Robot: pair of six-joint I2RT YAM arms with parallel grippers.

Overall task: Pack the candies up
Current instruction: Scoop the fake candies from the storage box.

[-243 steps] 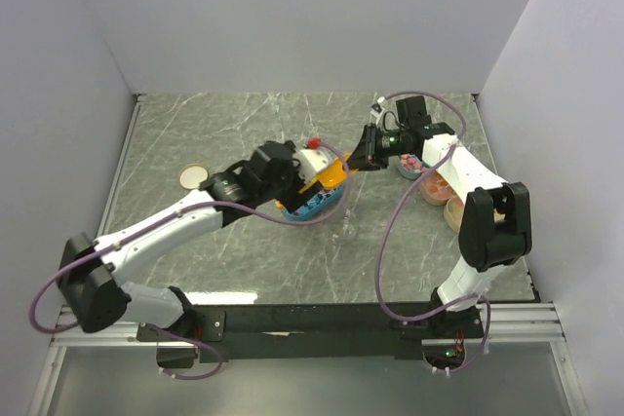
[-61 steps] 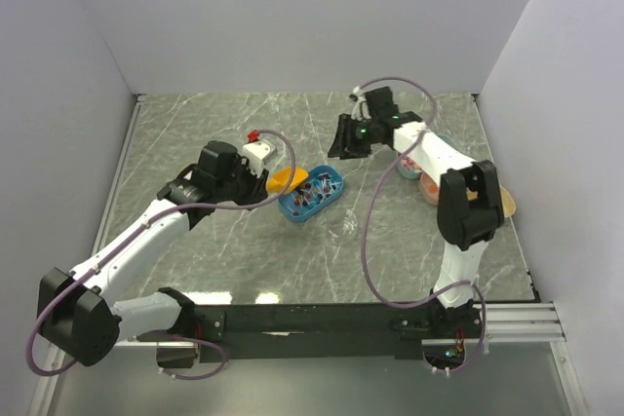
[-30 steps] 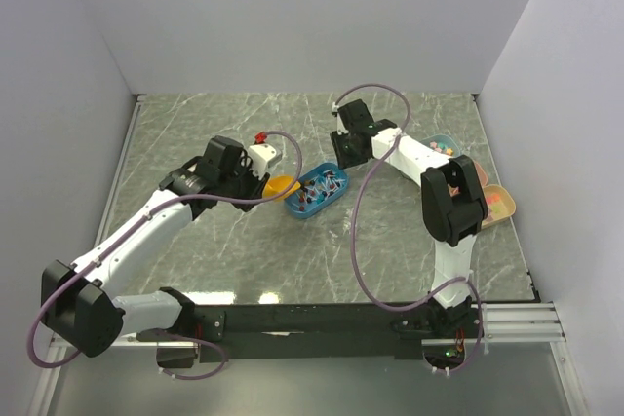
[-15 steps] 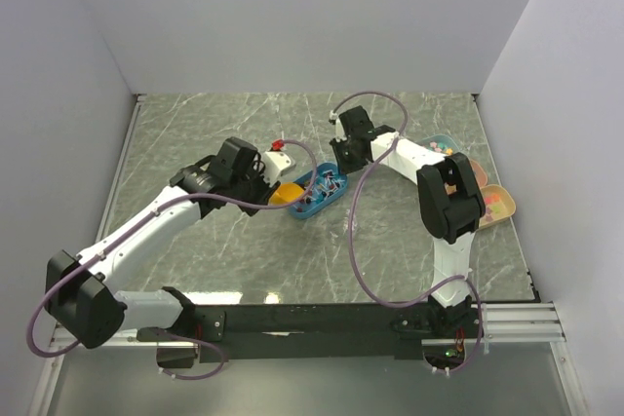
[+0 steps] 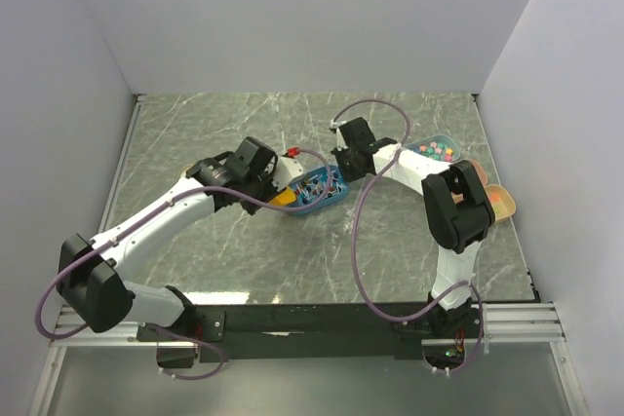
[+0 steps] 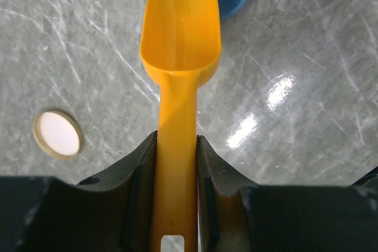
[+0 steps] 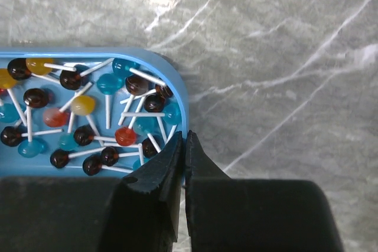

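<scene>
scoop (image 6: pixel 180 28) nearer tray (image 7: pixel 182 101) of candies (image 7: pixel 88 116), tight in left fingers (image 6: pixel 140 172); right fingers (image 7: pixel 156 172) clenched on its rim

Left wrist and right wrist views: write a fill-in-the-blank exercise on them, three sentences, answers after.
1. The left claw holds an orange scoop whose bowl is ____.
2. The right claw is shut on the rim of the ____ tray.
3. The candies lying in that tray each have a thin white ____.

Missing words: empty; blue; stick
</scene>
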